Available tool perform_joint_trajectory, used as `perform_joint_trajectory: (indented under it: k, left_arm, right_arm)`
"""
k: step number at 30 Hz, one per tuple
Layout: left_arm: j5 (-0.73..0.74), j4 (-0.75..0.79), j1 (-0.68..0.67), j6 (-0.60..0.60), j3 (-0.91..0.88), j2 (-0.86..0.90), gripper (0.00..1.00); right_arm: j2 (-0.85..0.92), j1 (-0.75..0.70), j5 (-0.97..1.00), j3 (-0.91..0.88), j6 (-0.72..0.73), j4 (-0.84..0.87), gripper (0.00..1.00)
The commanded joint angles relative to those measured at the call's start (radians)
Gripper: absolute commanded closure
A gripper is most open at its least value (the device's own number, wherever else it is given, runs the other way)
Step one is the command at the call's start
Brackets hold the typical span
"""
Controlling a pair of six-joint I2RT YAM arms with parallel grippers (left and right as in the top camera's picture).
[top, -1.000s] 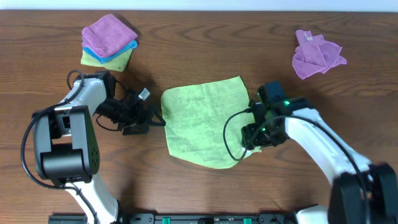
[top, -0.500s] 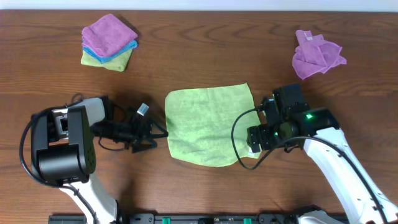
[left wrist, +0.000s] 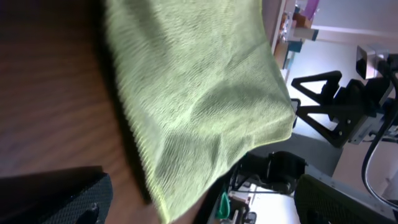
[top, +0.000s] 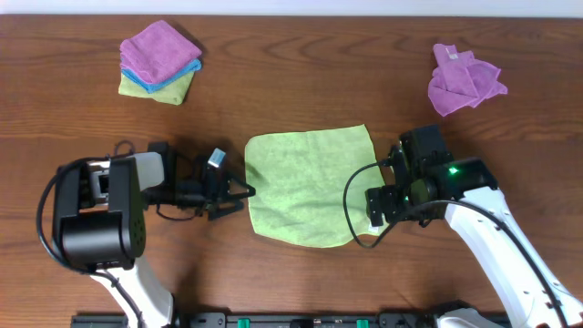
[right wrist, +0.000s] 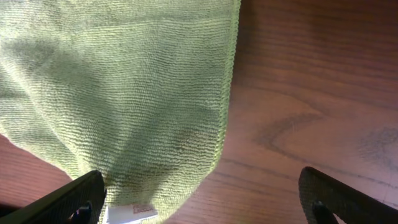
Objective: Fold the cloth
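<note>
**A:** Item one, the cloth?

**B:** Lime-green cloth point(top: 308, 185), flat on the dark wood table point(top: 301, 100), between both tools.

**A:** Tools?

**B:** Left tool point(top: 239, 189): fingers spread wide, just beside the nearest cloth edge. Right tool point(top: 372, 208): likewise released, at a corner.

**A:** Obscured?

**B:** White tag point(right wrist: 127, 213), cut off by the frame edge, in the right wrist view, seen by the overhead too. The left wrist shows blurred stands point(left wrist: 336, 112). Overhead only: folded stack point(top: 159, 62) and crumpled purple cloth point(top: 465, 80).

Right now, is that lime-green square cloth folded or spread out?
Spread out: the lime-green square microfibre cloth lies as a single layer on the wooden table, no edge turned over.
</note>
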Motion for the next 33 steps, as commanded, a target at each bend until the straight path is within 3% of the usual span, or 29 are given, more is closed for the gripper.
perform_joint_trajectory:
  k: [1, 7, 11, 16, 23, 24, 25, 26, 28, 29, 33]
  left_arm:
    - [-0.053, 0.058, -0.06, -0.078, -0.011, 0.004, 0.05]
    - [-0.056, 0.208, -0.16, -0.227, -0.012, 0.004, 0.05]
    - [-0.044, 0.215, -0.219, -0.274, -0.011, 0.004, 0.05]
    - [0.075, 0.213, -0.275, -0.33, -0.011, 0.004, 0.05]
    - [0.211, 0.214, -0.246, -0.411, 0.0, 0.004, 0.0]
    - [0.226, 0.214, -0.238, -0.413, 0.006, 0.004, 0.1]
    - [0.244, 0.214, -0.225, -0.431, 0.018, 0.004, 0.26]
    - [0.244, 0.214, -0.21, -0.448, 0.036, 0.004, 0.51]
    - [0.242, 0.214, -0.193, -0.459, 0.064, 0.004, 0.9]
    - [0.235, 0.214, -0.186, -0.462, 0.079, 0.004, 0.94]
    - [0.188, 0.222, -0.182, -0.482, 0.123, 0.004, 0.94]
  right_arm:
    - [-0.013, -0.007, 0.019, -0.005, 0.022, 0.0, 0.01]
    - [-0.013, -0.006, 0.016, -0.005, 0.026, 0.0, 0.01]
    - [-0.013, -0.006, 0.016, -0.005, 0.026, 0.001, 0.01]
    - [-0.013, -0.006, 0.016, -0.005, 0.026, 0.006, 0.01]
    - [-0.013, -0.006, 0.063, -0.005, 0.038, -0.023, 0.01]
    - [-0.013, -0.006, 0.074, -0.005, 0.041, -0.028, 0.01]
    - [-0.013, -0.006, 0.088, -0.005, 0.044, -0.033, 0.01]
    - [-0.013, -0.006, 0.093, -0.005, 0.049, -0.035, 0.01]
    - [-0.013, -0.006, 0.114, -0.005, 0.082, -0.036, 0.01]
    - [-0.013, -0.006, 0.121, -0.005, 0.095, -0.037, 0.0]
    - [-0.013, -0.006, 0.126, -0.005, 0.105, -0.038, 0.01]
